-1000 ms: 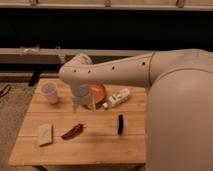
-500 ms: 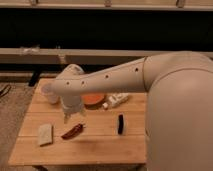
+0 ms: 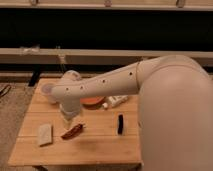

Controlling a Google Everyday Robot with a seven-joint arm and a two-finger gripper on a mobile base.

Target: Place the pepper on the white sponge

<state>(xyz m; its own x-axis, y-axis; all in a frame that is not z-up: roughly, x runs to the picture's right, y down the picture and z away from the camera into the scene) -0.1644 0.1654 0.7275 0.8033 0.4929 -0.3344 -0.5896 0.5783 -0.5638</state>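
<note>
Gripper: the gripper (image 3: pixel 70 119) hung at the end of the arm, low over the left half of the wooden table (image 3: pixel 100 146), directly above the pepper's far end; it was partly open.
Pepper: the pepper (image 3: pixel 73 131) lay flat on the table, slanted, well back from the front edge, under the gripper; contact between the two could not be told.
White sponge: the white sponge (image 3: pixel 45 134) lay flat just left of the pepper, apart from it, with nothing on it.
Other items: a black stick (image 3: pixel 120 124) lay right of the pepper; an orange dish (image 3: pixel 93 100) and a white bottle (image 3: pixel 116 101) sat farther back; a cup (image 3: pixel 48 90) stood at the far left, partly hidden by the arm.
</note>
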